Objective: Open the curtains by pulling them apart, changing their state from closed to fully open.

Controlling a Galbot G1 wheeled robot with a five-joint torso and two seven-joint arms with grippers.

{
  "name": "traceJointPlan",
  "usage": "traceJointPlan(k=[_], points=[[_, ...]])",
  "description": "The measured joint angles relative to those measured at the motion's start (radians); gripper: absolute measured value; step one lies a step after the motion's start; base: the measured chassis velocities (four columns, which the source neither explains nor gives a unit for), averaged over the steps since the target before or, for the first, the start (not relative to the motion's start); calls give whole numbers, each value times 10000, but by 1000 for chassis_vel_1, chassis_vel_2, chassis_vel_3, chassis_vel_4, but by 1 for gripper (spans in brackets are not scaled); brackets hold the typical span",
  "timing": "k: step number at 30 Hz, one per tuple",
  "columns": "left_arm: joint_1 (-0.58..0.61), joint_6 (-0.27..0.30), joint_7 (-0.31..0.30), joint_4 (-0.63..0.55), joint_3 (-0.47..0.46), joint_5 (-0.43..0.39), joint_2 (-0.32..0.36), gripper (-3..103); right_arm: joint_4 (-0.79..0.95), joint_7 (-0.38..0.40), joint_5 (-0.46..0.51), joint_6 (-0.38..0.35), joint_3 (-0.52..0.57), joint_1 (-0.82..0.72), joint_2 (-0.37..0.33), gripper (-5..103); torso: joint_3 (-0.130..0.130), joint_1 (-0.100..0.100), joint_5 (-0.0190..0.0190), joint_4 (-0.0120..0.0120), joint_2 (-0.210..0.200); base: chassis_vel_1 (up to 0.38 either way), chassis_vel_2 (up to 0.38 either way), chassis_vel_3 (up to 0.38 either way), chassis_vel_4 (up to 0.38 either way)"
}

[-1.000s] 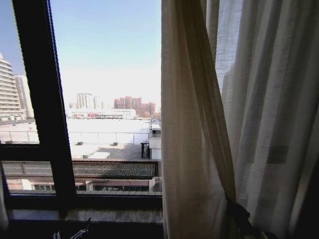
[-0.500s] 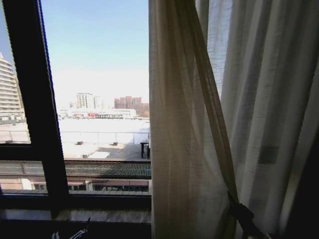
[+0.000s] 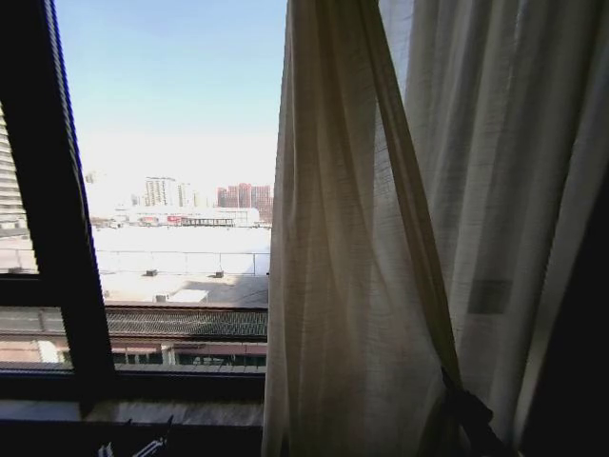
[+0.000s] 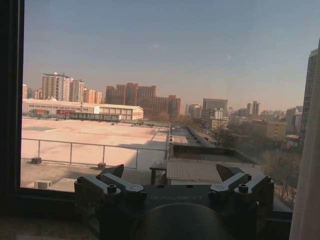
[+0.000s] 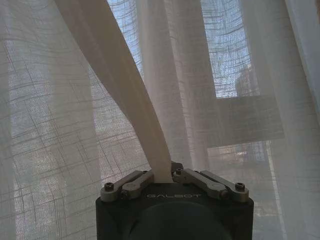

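Note:
A sheer cream-white curtain (image 3: 381, 238) hangs over the right half of the window, its left edge near the middle of the head view. One bunched fold (image 3: 409, 209) runs slantwise down to my right gripper (image 3: 466, 411) at the lower right. In the right wrist view my right gripper (image 5: 163, 176) is shut on that fold (image 5: 125, 90), which rises taut from between the fingers. My left gripper (image 4: 170, 172) is open and holds nothing; it faces the bare glass low at the left (image 3: 133, 447). The curtain's edge (image 4: 310, 175) lies to its side.
A dark vertical window frame bar (image 3: 52, 209) and a horizontal bar (image 3: 143, 386) cross the uncovered glass on the left. A sill (image 3: 171, 411) runs below. Rooftops and distant buildings lie outside. More curtain folds (image 5: 260, 100) hang behind my right gripper.
The window frame and the curtain's left edge have slid left in the head view, so the camera has moved rightward. My right gripper, still shut on the fold, sits slightly further right and lower in the picture.

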Motion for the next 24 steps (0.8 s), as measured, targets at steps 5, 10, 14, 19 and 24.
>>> traceJointPlan(k=[5,10,14,19,24], points=[[-9,4,-6,-1,-7,7,-1,100,9,-2,17,4,5,-5,0,1,0,0,1,0,0,-136,-134,128,135],[-10,4,-8,0,-7,9,-5,100,11,-2,18,6,8,-5,0,1,0,0,2,0,0,-136,-123,138,142],[-39,4,-8,35,-10,9,32,100,15,-1,18,7,7,-5,5,1,0,1,2,-2,0,-126,-136,98,117],[-80,4,-12,79,-7,4,60,100,18,0,3,7,-12,7,16,1,0,0,0,0,0,-108,-113,117,114],[-90,2,-12,131,3,-3,71,100,36,5,-28,8,-43,-3,44,1,0,0,0,0,-1,-124,-119,127,129]])
